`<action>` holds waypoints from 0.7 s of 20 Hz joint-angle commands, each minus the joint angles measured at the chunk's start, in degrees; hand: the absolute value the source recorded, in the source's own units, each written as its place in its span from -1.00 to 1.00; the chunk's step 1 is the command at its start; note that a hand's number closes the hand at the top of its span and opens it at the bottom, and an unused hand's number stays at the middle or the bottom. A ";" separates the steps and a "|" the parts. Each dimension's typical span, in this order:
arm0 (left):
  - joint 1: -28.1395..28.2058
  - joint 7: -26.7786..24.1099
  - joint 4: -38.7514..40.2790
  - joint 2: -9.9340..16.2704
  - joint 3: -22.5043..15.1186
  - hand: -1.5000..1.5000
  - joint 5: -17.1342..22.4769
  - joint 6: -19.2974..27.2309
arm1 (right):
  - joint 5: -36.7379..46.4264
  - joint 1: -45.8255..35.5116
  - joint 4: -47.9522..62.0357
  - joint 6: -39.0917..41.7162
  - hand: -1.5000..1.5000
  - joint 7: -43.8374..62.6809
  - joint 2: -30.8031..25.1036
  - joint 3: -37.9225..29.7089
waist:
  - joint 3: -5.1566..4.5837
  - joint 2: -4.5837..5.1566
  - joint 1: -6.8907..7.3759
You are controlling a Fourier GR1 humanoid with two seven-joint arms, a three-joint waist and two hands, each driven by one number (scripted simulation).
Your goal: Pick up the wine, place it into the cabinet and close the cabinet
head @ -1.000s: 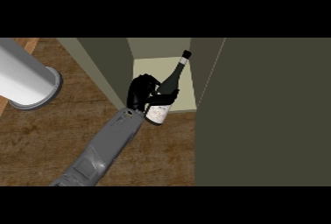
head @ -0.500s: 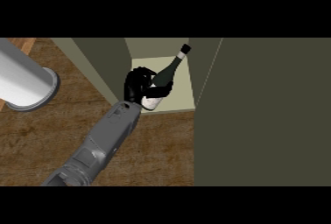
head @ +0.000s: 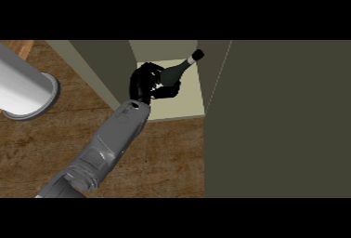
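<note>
Wine bottle (head: 179, 70): inside the open cabinet, lying tilted with its neck and capped top pointing up and to the right, toward the back of the compartment. Its lower body is hidden behind the hand, so whether its base touches the shelf cannot be told.

Cabinet (head: 103, 69): olive walls frame one pale compartment. It is open, and that is why the arm can reach in from the counter side.

Cabinet door (head: 281, 121): the broad dark olive panel filling the right of the view, swung out and standing just beside the compartment. It has to stay out of the way until the bottle is let go; closing it is, by my judgement, the step that remains.

Counter (head: 158, 158): brown wood grain, running up to the cabinet's front edge.

Cylinder (head: 24, 86): a large pale grey round body at the left edge, well apart from the bottle; what it is cannot be told.

Forearm (head: 103, 148): grey, rising from the lower left toward the compartment, angled so the hand goes in first.

Shelf (head: 186, 104): pale floor of the compartment, bare near its front lip, beneath the bottle.

Hand (head: 145, 83): black, fingers curled round the bottle's body, holding it over the shelf. Which hand it is I judge from where it enters: the left. The other hand does not show.
</note>
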 commanded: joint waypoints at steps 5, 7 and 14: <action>-5.34 2.19 4.80 -0.01 -4.44 1.00 -4.69 1.25 | -4.35 1.75 -2.99 1.60 -1.00 0.31 -1.00 -0.53 | 0.05 0.27 -1.32; -4.27 4.05 3.12 0.00 -5.56 1.00 -4.90 2.13 | -5.19 0.24 -1.34 1.55 -1.00 -0.45 -0.88 -1.60 | 0.07 0.23 -1.76; -4.96 9.73 0.70 0.00 -6.52 1.00 -4.02 3.85 | -5.54 -0.59 -3.30 0.32 -1.00 1.66 -1.30 -0.80 | 0.04 0.16 -2.12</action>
